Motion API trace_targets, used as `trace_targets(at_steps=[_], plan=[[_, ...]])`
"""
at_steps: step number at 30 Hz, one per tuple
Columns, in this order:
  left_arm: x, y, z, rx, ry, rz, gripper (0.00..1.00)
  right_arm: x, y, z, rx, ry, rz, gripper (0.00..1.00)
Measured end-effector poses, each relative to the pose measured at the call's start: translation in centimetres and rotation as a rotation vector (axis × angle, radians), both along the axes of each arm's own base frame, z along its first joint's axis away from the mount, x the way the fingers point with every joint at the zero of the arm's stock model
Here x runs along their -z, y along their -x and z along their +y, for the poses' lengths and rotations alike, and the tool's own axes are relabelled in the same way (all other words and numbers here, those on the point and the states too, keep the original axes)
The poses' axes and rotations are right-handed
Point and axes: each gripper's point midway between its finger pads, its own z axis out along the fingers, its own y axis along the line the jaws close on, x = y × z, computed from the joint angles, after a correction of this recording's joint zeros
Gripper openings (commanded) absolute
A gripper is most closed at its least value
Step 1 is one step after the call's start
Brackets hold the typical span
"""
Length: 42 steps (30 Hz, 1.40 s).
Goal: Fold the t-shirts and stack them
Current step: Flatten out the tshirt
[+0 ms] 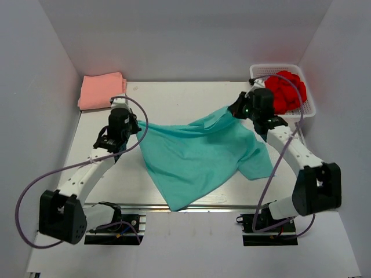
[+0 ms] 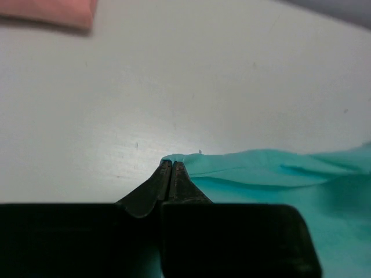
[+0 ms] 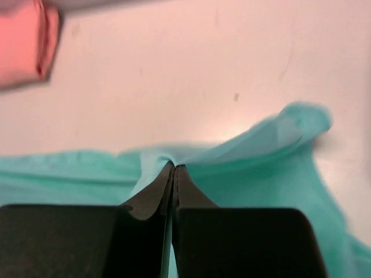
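Left gripper [image 2: 172, 164]: clenched on the teal tee [image 1: 197, 156]. Only a small tip of its edge sits between the closed jaws.
Right gripper [image 3: 174, 167]: clenched on the same tee. It pinches a gathered fold, and cloth spills to both sides of the jaws.
Teal tee: strung between the two grippers along its far edge. The rest drapes toward the arms' bases, wrinkled and unfolded, and one corner reaches the metal rail between them.
Pink tee [image 1: 101, 91]: folded, at the far left corner, well apart from the teal one.
Red tee [image 1: 285, 90]: bunched in the basket [image 1: 311, 109] at far right, just behind the right gripper.
Step, as I judge it: spreading the teal tee flat before the first fold.
Risk, slip: the left hold is thin, so pulling the arms further apart could draw the edge out of the jaws.
Risk, creases: the right gripper holds a bunch, not a clean hem, so laying the tee down like this would likely trap wrinkles near that side.
Risk, snag: the near corner could drag or catch on the metal rail as the tee moves.
Risk, basket: a backward swing of the right arm could nudge it.
Top view only: the tee's whole outline, the basket and both arms.
Wrist views only: how much cloth each pair of jaws really grips.
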Motion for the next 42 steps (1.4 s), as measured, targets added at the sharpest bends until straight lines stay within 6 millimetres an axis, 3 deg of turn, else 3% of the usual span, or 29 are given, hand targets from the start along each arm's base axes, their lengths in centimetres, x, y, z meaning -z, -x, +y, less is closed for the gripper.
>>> trace_targets(at_steps=[1,5,9,13,17,25,34,42], plan=[[-1.7,-0.1,0.2,-0.008,0.001,-0.043,0.00,-1.6,-0.3,-0.3,0.020,-0.003,-0.040,0.00],[-9.0,0.1,1.2,-0.044,0.007,-0.218,0.00,-11.5,-1.4,-3.2,0.188,-0.008,-0.256,0.00],[-15.1,1.5,2.8,-0.094,0.004,-0.369,0.00,-21.3,-0.9,-6.7,0.356,-0.014,-0.443,0.00],[-19.6,3.7,4.5,-0.146,-0.006,-0.486,0.00,-27.5,0.6,-9.6,0.474,-0.005,-0.567,0.00],[-23.0,6.2,5.9,-0.179,-0.007,-0.581,0.00,-30.1,2.2,-11.4,0.541,0.022,-0.619,0.00],[-30.3,10.1,6.0,-0.121,0.012,-0.763,0.00,-34.7,6.3,-12.2,0.516,0.038,-0.740,0.00],[-37.7,14.7,5.7,-0.036,0.033,-0.912,0.00,-42.8,15.8,-13.5,0.471,0.007,-0.986,0.00],[-41.9,21.5,4.1,0.156,0.061,-1.056,0.00,-47.1,24.8,-14.6,0.422,-0.002,-1.170,0.00]])
